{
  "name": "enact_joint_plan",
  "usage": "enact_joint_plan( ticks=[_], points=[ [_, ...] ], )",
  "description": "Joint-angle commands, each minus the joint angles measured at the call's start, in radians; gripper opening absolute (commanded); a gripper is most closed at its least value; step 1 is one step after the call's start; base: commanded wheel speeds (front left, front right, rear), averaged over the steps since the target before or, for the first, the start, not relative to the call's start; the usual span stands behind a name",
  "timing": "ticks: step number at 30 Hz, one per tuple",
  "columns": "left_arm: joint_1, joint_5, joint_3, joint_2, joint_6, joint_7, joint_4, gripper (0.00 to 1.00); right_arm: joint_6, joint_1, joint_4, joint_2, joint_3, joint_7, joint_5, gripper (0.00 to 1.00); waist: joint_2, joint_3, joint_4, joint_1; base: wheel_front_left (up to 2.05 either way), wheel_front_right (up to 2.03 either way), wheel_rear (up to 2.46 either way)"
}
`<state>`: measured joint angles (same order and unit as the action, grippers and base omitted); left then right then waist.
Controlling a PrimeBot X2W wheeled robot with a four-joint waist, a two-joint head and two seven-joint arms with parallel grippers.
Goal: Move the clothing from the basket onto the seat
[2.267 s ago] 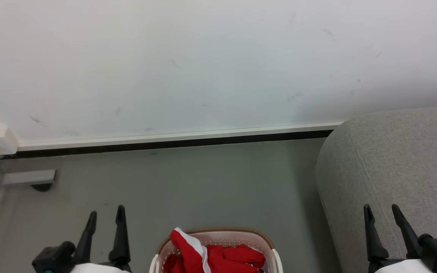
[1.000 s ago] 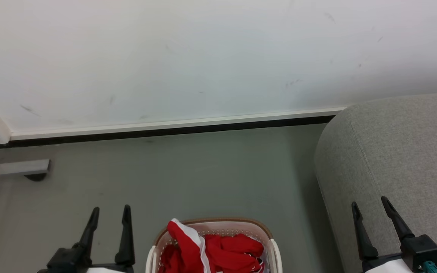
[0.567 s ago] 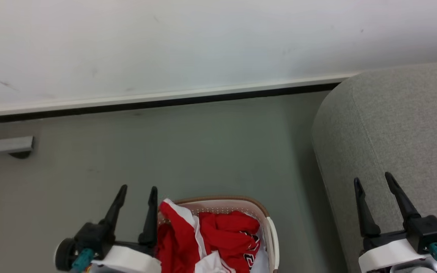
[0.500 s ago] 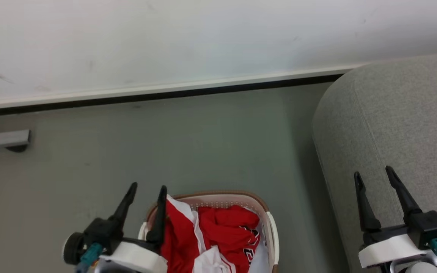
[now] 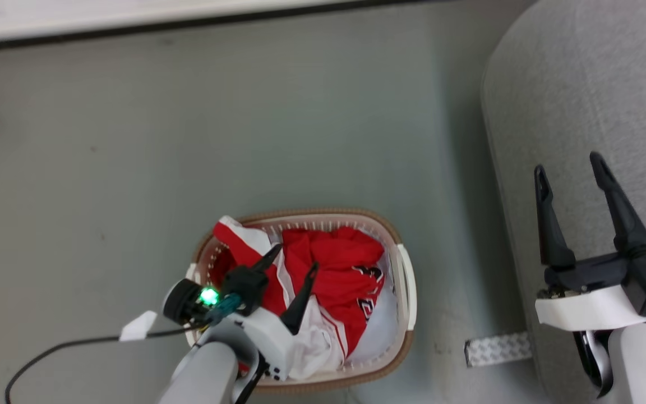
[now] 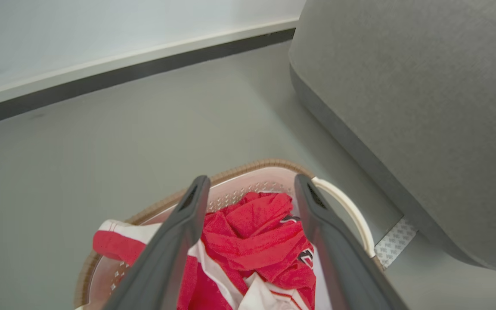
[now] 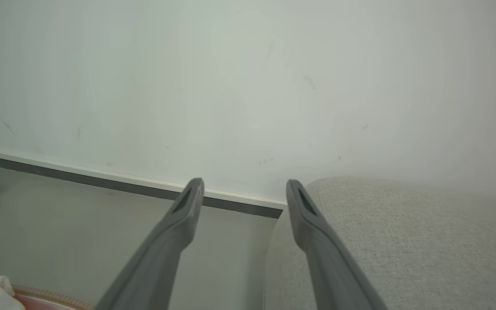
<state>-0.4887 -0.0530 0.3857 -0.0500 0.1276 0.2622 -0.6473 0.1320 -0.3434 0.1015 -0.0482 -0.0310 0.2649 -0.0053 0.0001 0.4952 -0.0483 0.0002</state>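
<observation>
Since the earlier frames my left tool (image 5: 295,259) has swung in from beside the oval white perforated plastic basket (image 5: 407,280) with its brown woven-look rim and now hangs over it. The head camera has also tipped down, which is why the wall has mostly slid out of that view. The tool's two long dark fingers are spread wide with nothing between them, angled down at the crumpled red clothing (image 5: 334,264) with white stripes and panels. I judge that spread is meant to straddle a fold before closing. I cannot tell whether the tips touch the fabric yet.

All the clothing lies heaped in the basket. One red-and-white piece is draped up against the rim on my left, and a jersey with black lettering sits towards the right handle. Nothing lies on the seat, so I judge the task barely begun.

My right tool (image 5: 568,165) is also released and empty. It is held above the large grey fabric-upholstered seat (image 5: 581,84), probably to stay clear of the left arm's reach.

The basket stands on the smooth grey floor (image 5: 188,140) near the seat with a strip of floor between them, which keeps the carry short. Beyond them a dark skirting strip (image 7: 123,186) runs along the foot of the scuffed white wall (image 7: 230,86).
</observation>
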Motion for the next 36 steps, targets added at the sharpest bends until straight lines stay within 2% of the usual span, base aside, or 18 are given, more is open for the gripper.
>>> enact_joint_plan(
  ticks=[1, 11, 14, 22, 36],
  points=[
    [-0.028, -0.004, 0.015, -0.008, 0.002, -0.002, -0.019, 1.00, -0.002, -0.020, -0.013, -0.004, -0.001, -0.001, -0.006, 1.00, -0.0001, 0.082, -0.006, -0.0002, 0.00, 0.00, 0.00],
    [-0.251, -0.150, 0.286, -0.008, 0.001, -0.042, -0.235, 1.00, -0.002, -0.083, -0.134, -0.003, 0.013, -0.001, -0.038, 1.00, -0.0001, 0.286, -0.022, -0.0002, 0.00, 0.00, 0.00],
    [-0.323, -0.172, 0.304, -0.027, 0.001, -0.046, -0.290, 1.00, -0.002, -0.093, -0.168, -0.004, 0.013, -0.001, -0.040, 1.00, -0.0001, 0.335, -0.026, -0.0002, 0.00, 0.00, 0.00],
    [-0.445, -0.147, 0.320, -0.022, -0.019, -0.073, -0.438, 1.00, -0.002, -0.095, -0.230, -0.003, -0.002, -0.001, -0.019, 1.00, -0.0001, 0.409, -0.037, -0.0002, 0.00, 0.00, 0.00],
    [-0.518, -0.136, 0.410, -0.008, 0.000, -0.075, -0.547, 1.00, -0.002, -0.092, -0.256, -0.003, -0.008, -0.001, 0.022, 1.00, -0.0001, 0.458, -0.070, -0.0002, 0.00, 0.00, 0.00]
  ],
)
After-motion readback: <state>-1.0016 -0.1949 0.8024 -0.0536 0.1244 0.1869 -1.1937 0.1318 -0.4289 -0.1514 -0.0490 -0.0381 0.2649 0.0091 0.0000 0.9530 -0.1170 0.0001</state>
